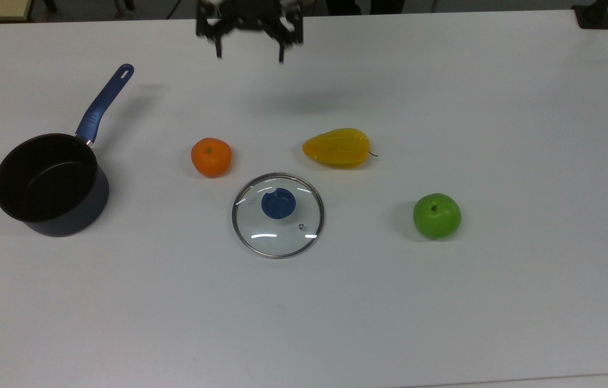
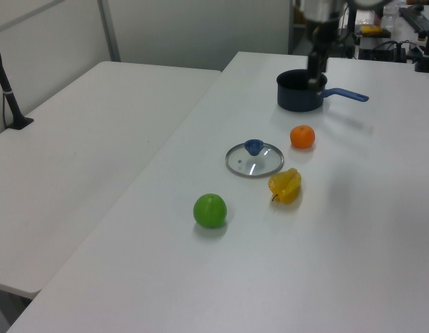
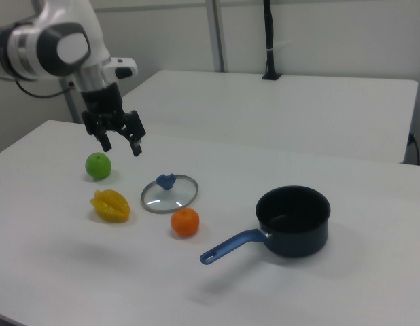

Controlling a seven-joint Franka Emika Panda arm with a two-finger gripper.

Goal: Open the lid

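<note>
Plainly, the lid (image 1: 278, 215) lies flat on the white surface (image 1: 444, 302) with its blue knob (image 1: 278, 203) up, well apart from the dark saucepan (image 1: 50, 184), which stands uncovered at the top view's left. An orange (image 1: 211, 157) sits near the lid's rim on the top view's upper left, a yellow fruit (image 1: 337, 147) near it on the upper right, and a green apple (image 1: 437, 215) farther to the top view's right.

The end effector (image 3: 119, 141) hangs high above the surface, well clear of everything, its two fingers spread apart and holding nothing. In the top view it sits at the upper edge (image 1: 250, 51), far from the lid.

Judged from this layout, the lid is already off the pan, so the step in hand looks like a retreat after release. To do it well, the arm should rise straight and stay clear of the orange and the yellow fruit, which would roll at a slight touch. If the lid must be gripped again, the fingers should come straight down over the knob, one on each side, and close on the knob alone; the glass dome offers no hold and the metal rim lies flush with the surface.
</note>
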